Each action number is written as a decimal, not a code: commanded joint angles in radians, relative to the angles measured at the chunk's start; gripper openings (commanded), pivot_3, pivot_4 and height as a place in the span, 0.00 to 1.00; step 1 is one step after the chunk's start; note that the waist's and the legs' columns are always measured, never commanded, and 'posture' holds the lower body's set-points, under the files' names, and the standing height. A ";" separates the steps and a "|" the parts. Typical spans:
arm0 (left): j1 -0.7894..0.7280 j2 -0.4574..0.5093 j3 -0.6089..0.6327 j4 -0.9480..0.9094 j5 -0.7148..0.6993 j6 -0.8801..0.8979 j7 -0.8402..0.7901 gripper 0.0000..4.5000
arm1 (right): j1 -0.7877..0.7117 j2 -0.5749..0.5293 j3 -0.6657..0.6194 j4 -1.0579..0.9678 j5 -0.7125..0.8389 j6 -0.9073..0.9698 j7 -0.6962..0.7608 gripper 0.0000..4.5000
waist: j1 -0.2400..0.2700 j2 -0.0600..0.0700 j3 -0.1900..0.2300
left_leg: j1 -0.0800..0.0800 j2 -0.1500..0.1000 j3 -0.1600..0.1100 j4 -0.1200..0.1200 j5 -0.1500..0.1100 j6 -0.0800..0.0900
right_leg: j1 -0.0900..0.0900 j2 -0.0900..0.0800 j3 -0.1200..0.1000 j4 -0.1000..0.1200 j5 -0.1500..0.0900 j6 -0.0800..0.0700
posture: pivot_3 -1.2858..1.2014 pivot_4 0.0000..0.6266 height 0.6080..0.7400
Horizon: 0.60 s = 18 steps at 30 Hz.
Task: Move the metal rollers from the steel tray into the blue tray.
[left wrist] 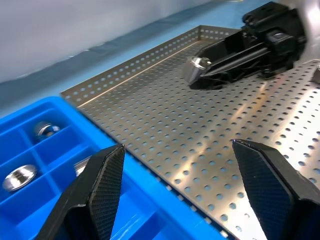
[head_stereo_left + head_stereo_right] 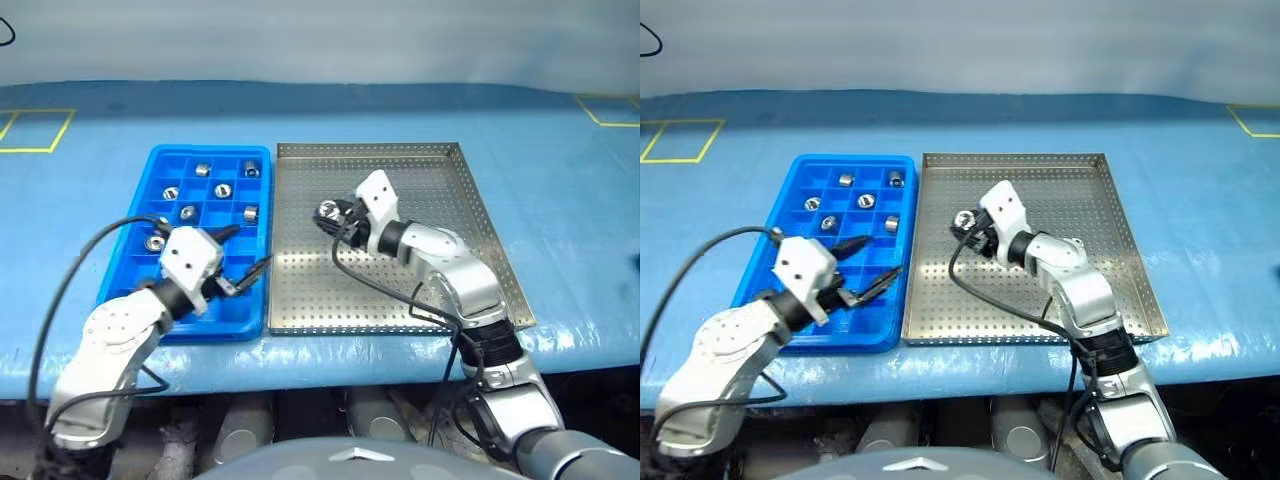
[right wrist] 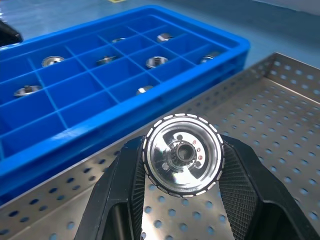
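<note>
The steel tray [image 2: 430,190] lies in the middle of the blue table, with the blue tray [image 2: 210,150] touching its left side. Several metal rollers [image 2: 202,169] sit in the blue tray's far compartments. My right gripper [image 2: 328,212] hovers over the left half of the steel tray, shut on one shiny roller [image 3: 183,153] with its hollow end facing the wrist camera. My left gripper [image 2: 245,250] is open over the near right corner of the blue tray, with nothing between its fingers [image 1: 100,185].
Yellow tape squares mark the table at the far left [image 2: 35,130] and far right [image 2: 610,110]. The table's front edge runs just below both trays. Black cables loop off both wrists.
</note>
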 commanded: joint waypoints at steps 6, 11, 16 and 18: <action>0.121 -0.054 0.186 -0.169 -0.054 0.011 0.107 0.83 | -0.155 0.102 0.078 0.157 -0.012 -0.146 0.094 0.38 | 0.029 0.000 0.000 | 0.000 0.000 -0.001 0.000 0.000 -0.001 | 0.000 0.000 -0.001 0.000 0.000 -0.001 | 0.56 0.24 1.00; 0.191 -0.068 0.199 -0.209 -0.065 0.012 0.129 0.83 | -0.247 0.185 0.113 0.313 -0.028 -0.185 0.141 0.38 | 0.050 0.000 0.000 | 0.000 0.000 -0.005 -0.002 0.001 -0.003 | 0.000 0.000 -0.005 0.000 -0.002 -0.003 | 0.57 0.24 1.00; 0.225 -0.083 0.173 -0.225 -0.059 0.011 0.153 0.83 | -0.299 0.262 0.141 0.464 -0.063 -0.244 0.164 0.38 | 0.064 0.000 0.000 | 0.000 -0.001 -0.009 -0.006 0.003 -0.006 | 0.000 -0.001 -0.009 0.000 -0.003 -0.006 | 0.59 0.24 1.00; 0.233 -0.096 0.174 -0.233 -0.062 0.007 0.166 0.83 | -0.318 0.287 0.144 0.520 -0.074 -0.259 0.170 0.38 | 0.069 0.000 0.000 | 0.000 0.000 -0.010 -0.007 0.004 -0.007 | 0.000 0.000 -0.010 0.000 -0.003 -0.006 | 0.59 0.24 1.00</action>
